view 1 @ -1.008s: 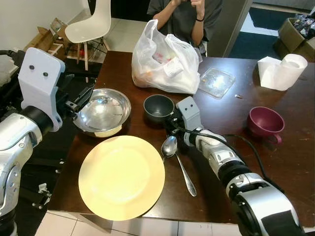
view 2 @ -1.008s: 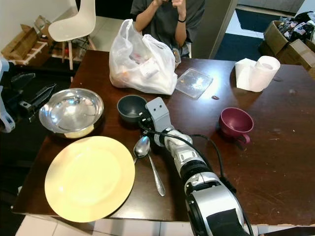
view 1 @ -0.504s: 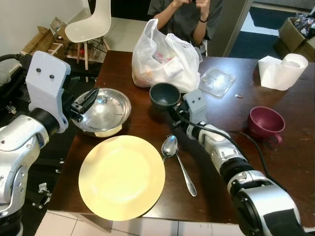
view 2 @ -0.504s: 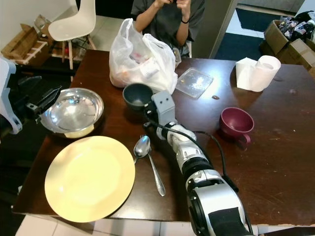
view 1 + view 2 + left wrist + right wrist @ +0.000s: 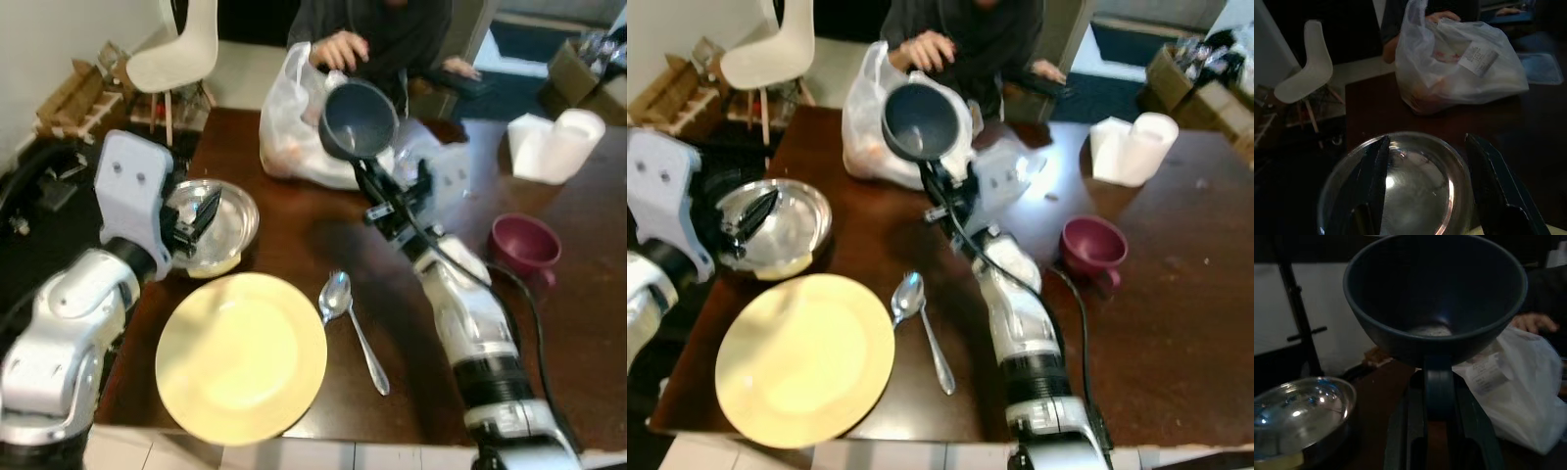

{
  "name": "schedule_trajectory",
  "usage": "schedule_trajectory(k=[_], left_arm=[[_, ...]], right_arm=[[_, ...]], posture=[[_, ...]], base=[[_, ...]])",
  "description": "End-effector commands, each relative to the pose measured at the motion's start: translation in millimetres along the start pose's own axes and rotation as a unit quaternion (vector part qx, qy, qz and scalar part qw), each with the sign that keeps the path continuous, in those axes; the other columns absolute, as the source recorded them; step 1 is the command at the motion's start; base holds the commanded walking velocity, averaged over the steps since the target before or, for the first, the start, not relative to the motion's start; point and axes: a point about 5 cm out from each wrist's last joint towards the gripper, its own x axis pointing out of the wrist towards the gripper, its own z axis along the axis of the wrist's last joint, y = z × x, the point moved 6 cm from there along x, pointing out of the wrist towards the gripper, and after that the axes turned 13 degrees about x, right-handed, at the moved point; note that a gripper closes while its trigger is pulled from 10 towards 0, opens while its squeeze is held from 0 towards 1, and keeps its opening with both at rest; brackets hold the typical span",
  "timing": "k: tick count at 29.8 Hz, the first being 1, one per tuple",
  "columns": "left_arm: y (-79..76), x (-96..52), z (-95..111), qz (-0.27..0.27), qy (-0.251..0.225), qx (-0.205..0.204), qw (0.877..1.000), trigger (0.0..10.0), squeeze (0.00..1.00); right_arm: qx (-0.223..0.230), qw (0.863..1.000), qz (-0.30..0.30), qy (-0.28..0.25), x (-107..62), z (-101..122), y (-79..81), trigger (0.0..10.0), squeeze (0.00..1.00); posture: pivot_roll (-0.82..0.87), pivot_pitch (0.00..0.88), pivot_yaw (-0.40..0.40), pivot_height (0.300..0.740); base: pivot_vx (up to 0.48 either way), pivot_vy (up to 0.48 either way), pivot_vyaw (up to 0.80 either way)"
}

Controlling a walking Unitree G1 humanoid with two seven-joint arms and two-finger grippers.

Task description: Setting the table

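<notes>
Two pincers are at work, so take them from the left. Your left pincer (image 5: pixel 1425 191) stands wide, its fingers straddling the steel bowl (image 5: pixel 220 220) at the desk's (image 5: pixel 294 235) left edge, touching nothing that I can see. If you mean to take that bowl, close on its rim, not across its polished belly, which will likely slip. Mind the drop: the bowl sits close to the left edge, with the floor and a white chair (image 5: pixel 181 49) beyond.

Near you, the yellow plate (image 5: pixel 240 354) overhangs toward the near edge, with the spoon (image 5: pixel 348 318) just to its right.

Your right pincer (image 5: pixel 1439 382) is clamped on the handle of the dark bowl (image 5: pixel 358 119), held high and tilted above the middle of the desk. Level it before lowering.

Bare wood lies right of the spoon, and more between the plate and the plastic bag (image 5: pixel 294 127). Stay away from the far side, where a person's hand (image 5: pixel 338 47) rests on the bag. Farther right stand the maroon cup (image 5: pixel 524 245) and the paper roll (image 5: pixel 558 142).
</notes>
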Motion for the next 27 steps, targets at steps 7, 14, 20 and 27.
schedule_trajectory(k=[7, 14, 20, 27], left_arm=[[-15.7, -2.4, -22.1, 0.002, 0.025, -0.014, 1.0, 10.0, 0.0], [-28.4, 6.5, -24.9, -0.011, 0.017, -0.018, 1.0, 10.0, 0.0], [-32.2, 6.3, -28.7, -0.013, 0.019, -0.029, 0.999, 10.0, 0.0], [-37.4, 1.2, -50.0, 0.009, 0.043, -0.046, 0.998, 10.0, 0.0]], right_arm=[[-0.006, 0.994, -0.106, 0.029, -39.4, -18.2, -13.1, 10.0, 0.0], [-0.024, 0.983, -0.165, 0.078, -63.3, -41.2, -23.3, 10.0, 0.0], [-0.019, 0.979, -0.18, 0.092, -70.6, -47.1, -24.5, 10.0, 0.0], [-0.025, 0.977, -0.189, 0.099, -71.5, -50.6, -25.8, 10.0, 0.0]], posture=[[0.08, 0.0, 0.045, 0.74], [0.04, 0.0, 0.054, 0.74], [0.02, 0.0, 0.058, 0.74], [0.03, 0.0, 0.044, 0.74]], base=[[0.0, 0.0, 0.0], [0.0, 0.0, 0.0], [0.0, 0.0, 0.0], [0.0, 0.0, 0.0]])
